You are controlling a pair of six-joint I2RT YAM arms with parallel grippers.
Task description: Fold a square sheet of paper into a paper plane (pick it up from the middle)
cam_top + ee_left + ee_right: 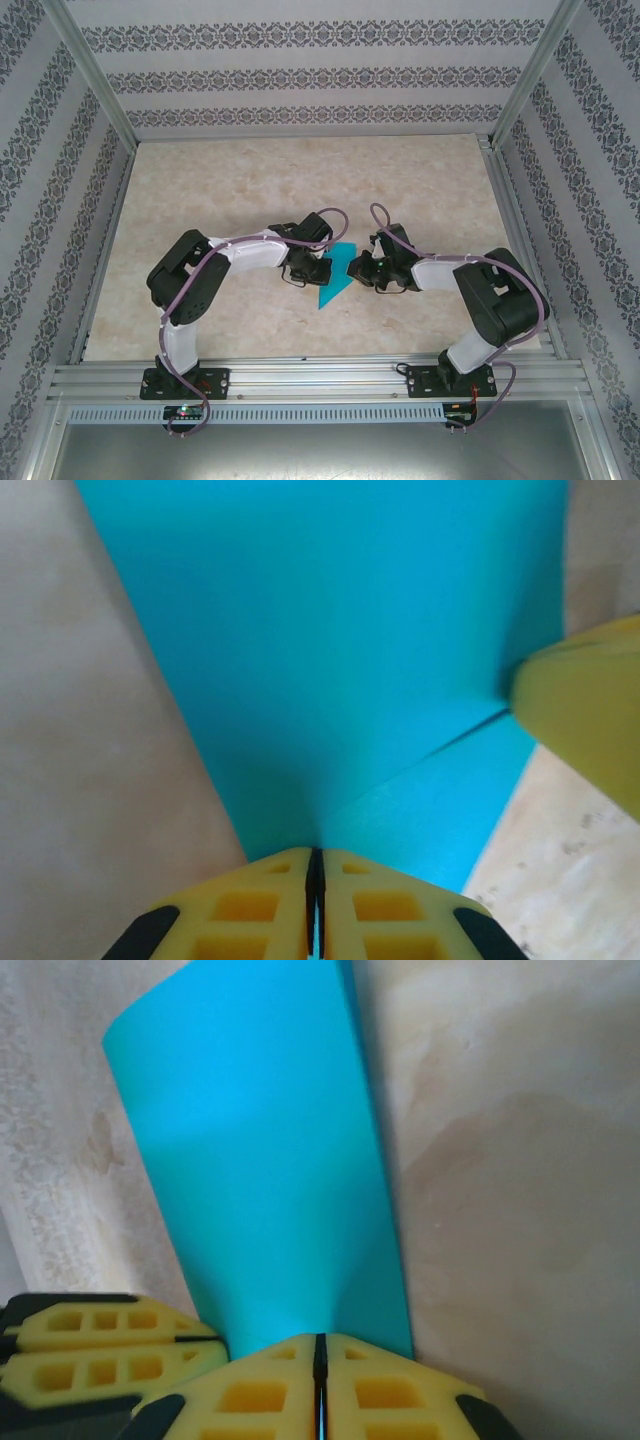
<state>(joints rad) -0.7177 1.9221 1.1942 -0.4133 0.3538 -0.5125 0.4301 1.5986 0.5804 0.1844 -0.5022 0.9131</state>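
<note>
I'm clamping the teal sheet (pixel 333 280) tight in my left gripper (pixel 315 854) and right gripper (pixel 320 1340), probably mid-fold, and pressing the crease flat comes next.

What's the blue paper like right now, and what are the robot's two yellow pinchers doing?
Thin teal-blue sheet of paper: folded to a pointed shape, one crease showing, pinched from two sides.
Yellow-fingered left gripper: shut on the sheet of paper.
Yellow-fingered right gripper: shut on the sheet of paper.

Beige marbled table (pixel 250 180), folded teal paper sheet (pixel 335 275) near its middle
</note>
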